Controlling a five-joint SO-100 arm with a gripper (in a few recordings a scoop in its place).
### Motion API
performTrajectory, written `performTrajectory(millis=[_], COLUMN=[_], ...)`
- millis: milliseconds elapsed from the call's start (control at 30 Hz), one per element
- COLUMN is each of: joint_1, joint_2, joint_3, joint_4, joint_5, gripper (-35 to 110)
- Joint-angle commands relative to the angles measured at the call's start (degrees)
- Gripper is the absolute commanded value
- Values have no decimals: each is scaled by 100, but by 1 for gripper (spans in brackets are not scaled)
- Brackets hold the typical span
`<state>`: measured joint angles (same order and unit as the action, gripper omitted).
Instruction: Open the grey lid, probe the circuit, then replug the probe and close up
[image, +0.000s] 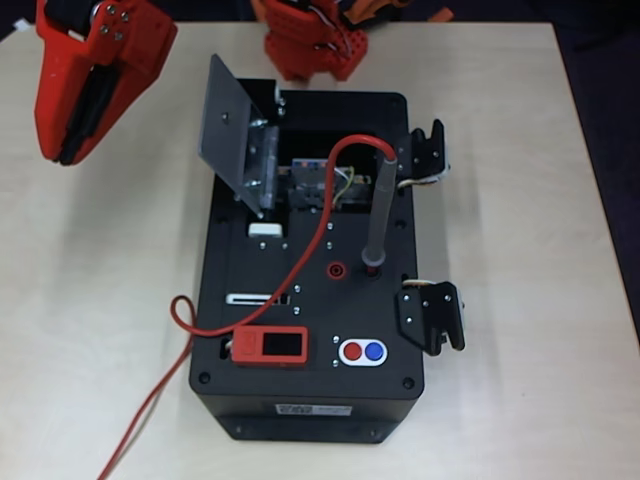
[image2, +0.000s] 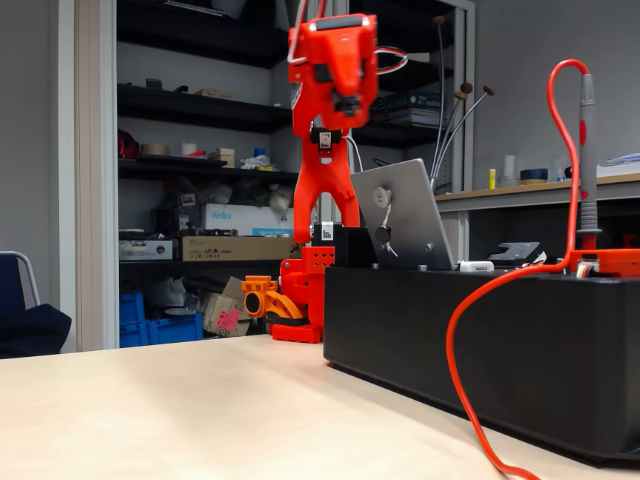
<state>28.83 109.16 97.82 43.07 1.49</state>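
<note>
- Gripper (image: 70, 105): red, up at the top-left of the overhead view, over bare table and clear of the box. Fingers look pressed together with nothing between them. In the fixed view the arm (image2: 330, 80) stands raised high behind the box.
- Grey lid (image: 228, 125): swung open, standing up on its hinge at the box's upper left in the overhead view, tilted outward. In the fixed view its outer face (image2: 402, 215) shows with two small knobs or fasteners on it.
- Opening beside the lid exposes the circuit bay (image: 315, 180), wiring visible inside.
- Probe (image: 379, 210): standing upright, tip seated in a socket on the black box (image: 310, 300), just right of a red socket (image: 337, 269). Nothing touches it.
- Red cable (image: 300, 250): arcs off the probe top, crosses the box panel, loops at the left edge and trails off across the table (image: 520, 120) toward the bottom-left.
- Red unit with dark screen (image: 270, 346) sits on the front-left of the panel; red and blue buttons (image: 363, 351) to its right.
</note>
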Motion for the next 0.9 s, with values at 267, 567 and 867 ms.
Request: performTrajectory(millis=[267,567,867], joint_1=[158,-325,-677], joint_2=[220,475,642], joint_3=[1230,1898,1942], joint_4=[-492,-387,-44], joint_5=[571,1415,1942], gripper=[0,0,0])
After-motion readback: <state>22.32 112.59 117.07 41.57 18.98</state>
